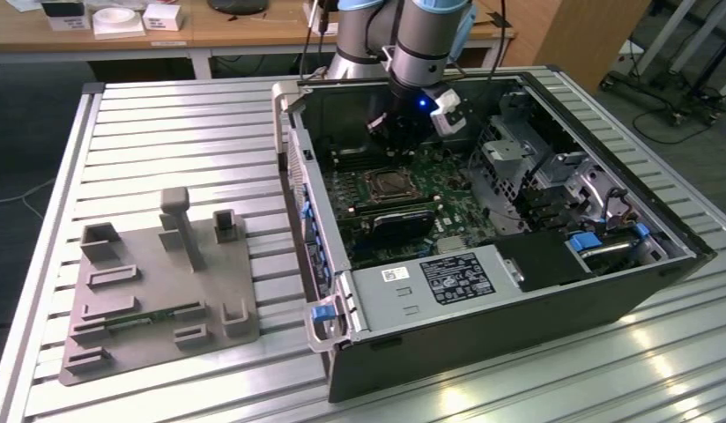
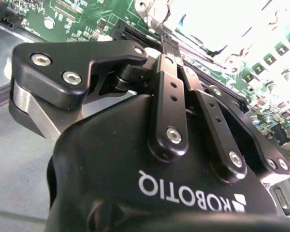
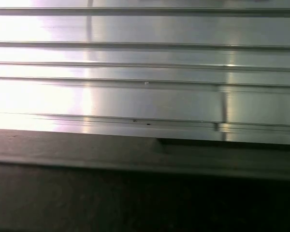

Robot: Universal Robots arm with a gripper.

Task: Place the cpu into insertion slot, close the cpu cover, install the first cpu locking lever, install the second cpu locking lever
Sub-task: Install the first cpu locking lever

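An open computer case (image 1: 339, 352) lies on its side on a table (image 1: 175, 141) of ribbed aluminium slats, and the robot arm (image 1: 422, 35) reaches down into its far end. The gripper (image 1: 393, 141) hangs low over the far part of the green motherboard (image 1: 440, 172), close to the board. It is a little beyond the insertion slot (image 1: 389, 185) and apart from it. The slot is a square socket with a silvery rim and a dark centre, near the middle of the board, with a dark block (image 1: 401, 225) just on its near side. Whether the cpu lies in the slot cannot be told from here. The gripper is closed, but whether it is clamped on anything cannot be told either. In the second wrist view the gripper's black housing (image 2: 116, 159) and its linkage bars (image 2: 168, 111) stand in front of the green board (image 2: 77, 14), with a glaring patch of silvery metal (image 2: 222, 29) past them. In the first wrist view the bright slats of the table (image 3: 145, 96) run across above a dark edge of the case (image 3: 145, 193). Toward the exterior view's left, well apart from the case, a grey holder tray (image 1: 163, 291) with upright posts rests on the slats. At the near end of the case sits a grey metal box with a label (image 1: 440, 278), and a blue latch (image 1: 322, 310) is at the corner beside it.
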